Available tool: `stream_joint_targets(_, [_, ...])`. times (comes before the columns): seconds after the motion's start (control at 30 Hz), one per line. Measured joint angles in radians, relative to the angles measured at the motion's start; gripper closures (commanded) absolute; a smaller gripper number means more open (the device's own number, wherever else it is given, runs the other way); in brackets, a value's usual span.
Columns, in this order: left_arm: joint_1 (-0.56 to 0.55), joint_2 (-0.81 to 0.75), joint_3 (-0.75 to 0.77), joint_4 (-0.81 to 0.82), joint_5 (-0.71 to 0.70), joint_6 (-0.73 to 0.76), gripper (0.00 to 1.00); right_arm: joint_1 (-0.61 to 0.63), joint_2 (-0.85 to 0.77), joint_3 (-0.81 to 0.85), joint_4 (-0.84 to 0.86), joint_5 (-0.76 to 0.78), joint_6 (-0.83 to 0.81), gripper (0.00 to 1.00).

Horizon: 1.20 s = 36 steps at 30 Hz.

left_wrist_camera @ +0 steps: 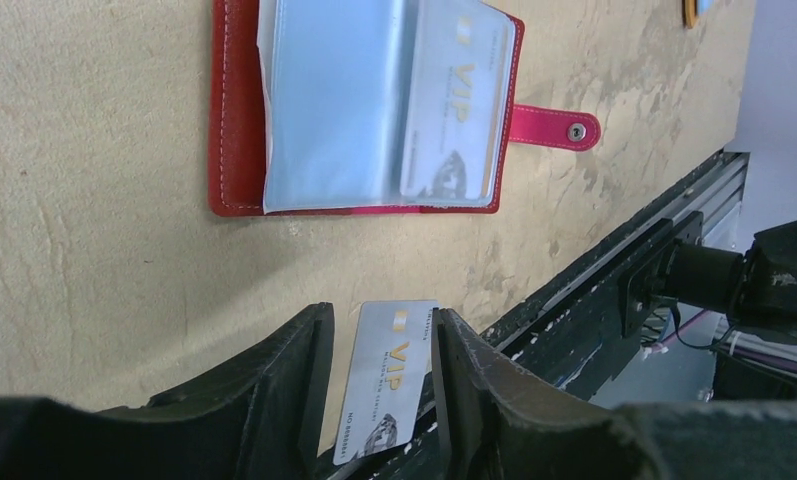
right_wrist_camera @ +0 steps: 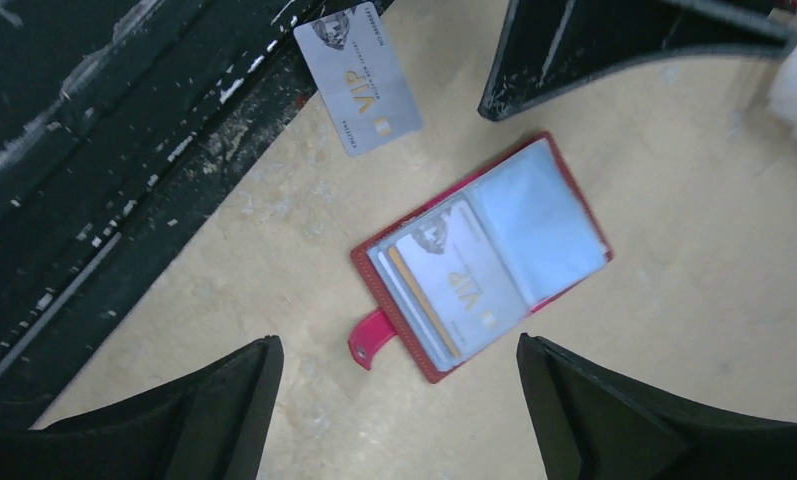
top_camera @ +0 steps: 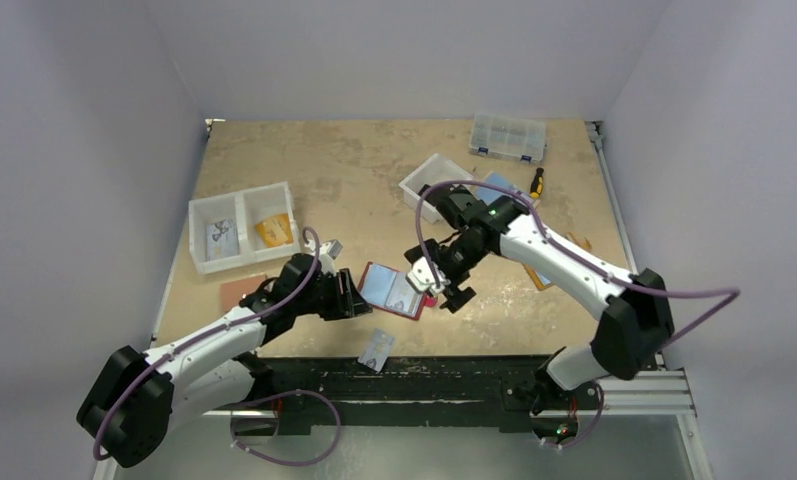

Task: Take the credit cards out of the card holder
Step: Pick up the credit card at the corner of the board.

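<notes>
While the right claw point(right_wrist_camera: 396, 342) gapes over the card holder point(right_wrist_camera: 474, 260), the left claw point(left_wrist_camera: 381, 315) sits open by 1 loose card point(left_wrist_camera: 394, 380).

Out of my sight
Card holder point(left_wrist_camera: 239, 150) cut by upper frame edge; loose card point(left_wrist_camera: 392, 365) partly behind my left end effector point(left_wrist_camera: 381, 318).

Bare table point(top_camera: 374, 170) surrounds the card holder point(right_wrist_camera: 484, 258); a loose card point(right_wrist_camera: 358, 78) overlaps the black rail point(right_wrist_camera: 94, 150).
</notes>
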Motion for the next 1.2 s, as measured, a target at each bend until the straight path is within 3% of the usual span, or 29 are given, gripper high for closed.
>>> stream_joint_targets(0.13, [0.0,-0.023,-0.021,0.05,-0.007,-0.05,0.57,0.043,-0.121,-0.104,0.103,0.011,-0.085,0.01])
stream_joint_targets(0.23, [0.0,-0.082,-0.072,0.105,-0.01,-0.089,0.57,0.151,-0.193,-0.237,0.258,0.048,-0.075,0.01])
stream_joint_targets(0.4, [0.0,-0.146,-0.15,0.154,-0.008,-0.149,0.57,0.457,-0.39,-0.619,0.67,0.15,0.08,0.01])
stream_joint_targets(0.5, [0.0,-0.151,-0.163,0.158,-0.009,-0.166,0.57,0.563,-0.463,-0.775,0.914,0.213,0.183,0.13])
stream_joint_targets(0.77, [0.0,-0.087,-0.164,0.209,-0.008,-0.182,0.57,0.642,-0.378,-0.866,1.351,0.368,0.298,0.3])
stream_joint_targets(1.2, [0.0,-0.147,-0.217,0.23,-0.008,-0.221,0.58,0.669,-0.266,-0.942,1.52,0.391,0.302,0.4])
